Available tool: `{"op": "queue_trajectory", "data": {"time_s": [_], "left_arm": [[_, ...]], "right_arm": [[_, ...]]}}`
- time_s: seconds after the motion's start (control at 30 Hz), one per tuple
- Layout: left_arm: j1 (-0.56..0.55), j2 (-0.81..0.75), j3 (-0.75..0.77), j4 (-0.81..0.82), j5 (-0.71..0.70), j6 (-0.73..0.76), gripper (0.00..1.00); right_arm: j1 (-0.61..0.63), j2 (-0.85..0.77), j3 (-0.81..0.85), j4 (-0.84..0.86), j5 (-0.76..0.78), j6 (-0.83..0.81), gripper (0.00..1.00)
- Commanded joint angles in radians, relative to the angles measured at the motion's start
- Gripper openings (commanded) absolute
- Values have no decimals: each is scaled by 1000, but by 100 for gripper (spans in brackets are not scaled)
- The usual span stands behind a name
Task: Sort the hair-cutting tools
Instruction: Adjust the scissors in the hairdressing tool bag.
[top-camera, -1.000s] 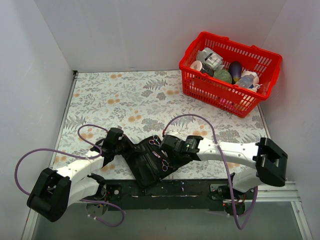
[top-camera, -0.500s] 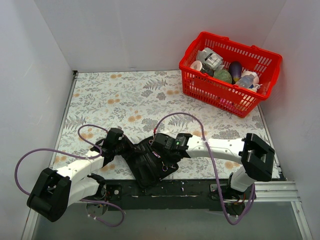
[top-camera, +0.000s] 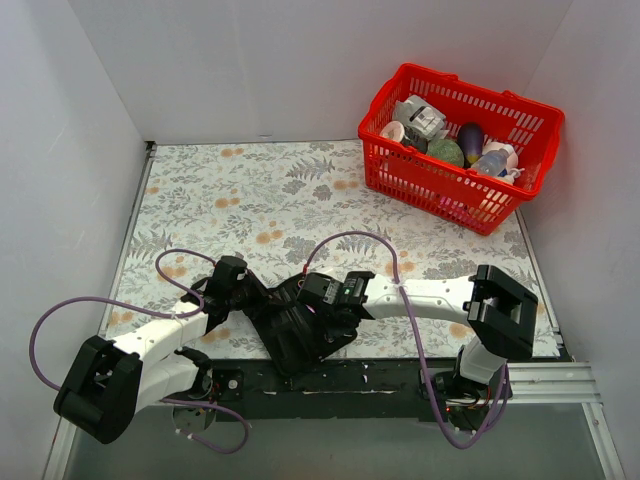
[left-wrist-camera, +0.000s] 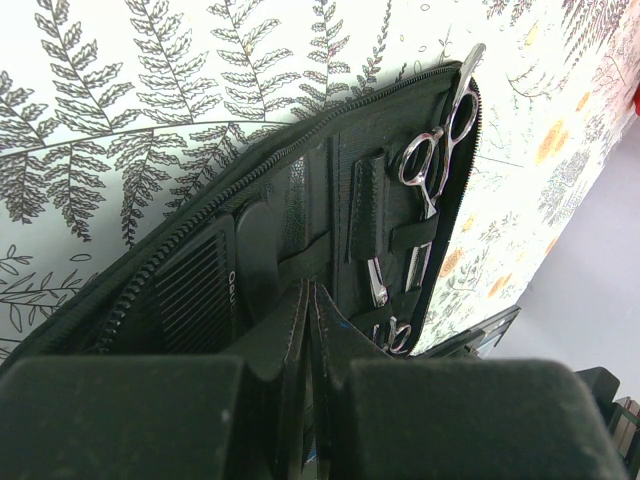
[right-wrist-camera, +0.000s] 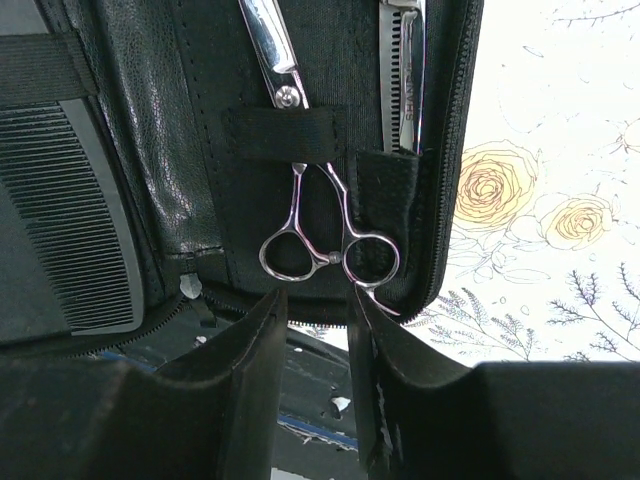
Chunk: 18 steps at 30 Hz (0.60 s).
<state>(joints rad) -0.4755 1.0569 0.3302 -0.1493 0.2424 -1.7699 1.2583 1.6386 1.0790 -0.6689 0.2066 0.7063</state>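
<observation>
Slim silver scissors lie strapped in the case; right fingers spread, left fingers pinching the case.

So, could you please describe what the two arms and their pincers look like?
Both arms are alike: the left arm and right arm have white tubular links joined by chunky black joint housings, each trailed by a looping purple cable. The left pincer and right pincer each have two flat, matte black fingers. No markings are legible.
</observation>
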Motion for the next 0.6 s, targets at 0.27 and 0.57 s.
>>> {"op": "queue_trajectory", "data": {"time_s": [0.27,0.57], "left_arm": [[-5,-6,18,7,-11,17,0],[-3,8,21,13,-12,20,0]], "right_arm": [[6,50,-2,42,11,10,41],[-14,36,-19,29,39,7,42]]}}
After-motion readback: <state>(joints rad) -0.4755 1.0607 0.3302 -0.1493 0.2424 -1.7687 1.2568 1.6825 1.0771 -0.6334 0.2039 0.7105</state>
